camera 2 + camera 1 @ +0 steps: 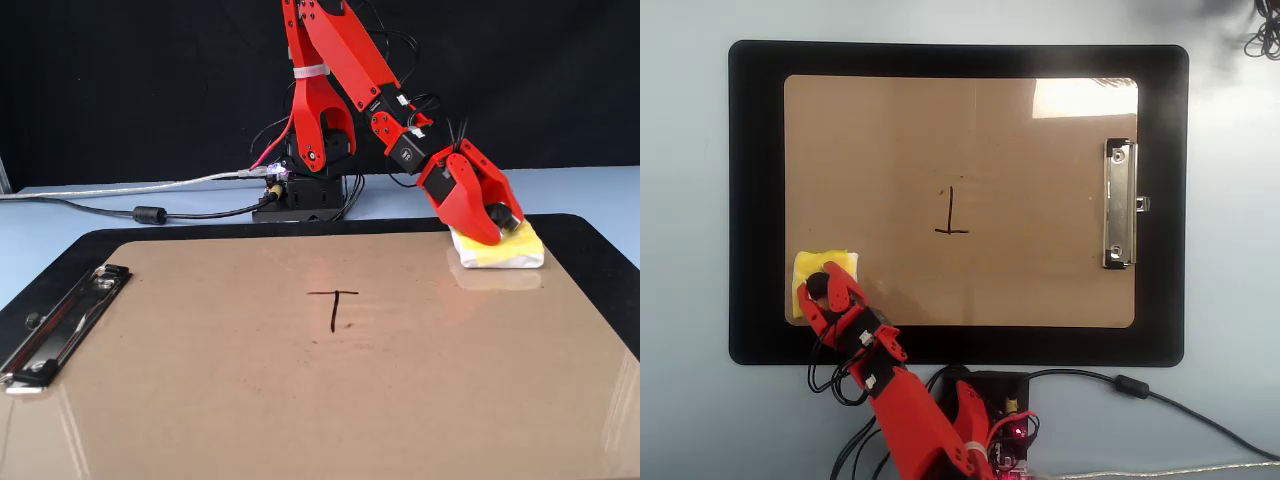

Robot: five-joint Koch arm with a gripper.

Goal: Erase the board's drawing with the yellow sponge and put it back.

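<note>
The brown board point(1020, 150) lies on a black mat point(755, 200). The drawing point(951, 212), a thin black upside-down T, sits near the board's middle; it also shows in the fixed view point(333, 305). The yellow sponge point(840, 262) lies on the board's lower left corner in the overhead view, and at the far right in the fixed view point(520, 255). My red gripper point(825, 287) reaches down onto the sponge's centre. Its jaws stand close together around the black spot, as the fixed view point(503, 225) shows. The sponge rests flat on the board point(200, 380).
The silver clip point(1120, 205) is at the board's right edge in the overhead view, left in the fixed view point(60, 315). The arm's base point(300, 195) stands behind the mat with cables point(1160, 400) running off. A tangle of black wire point(1265, 40) lies at the top right.
</note>
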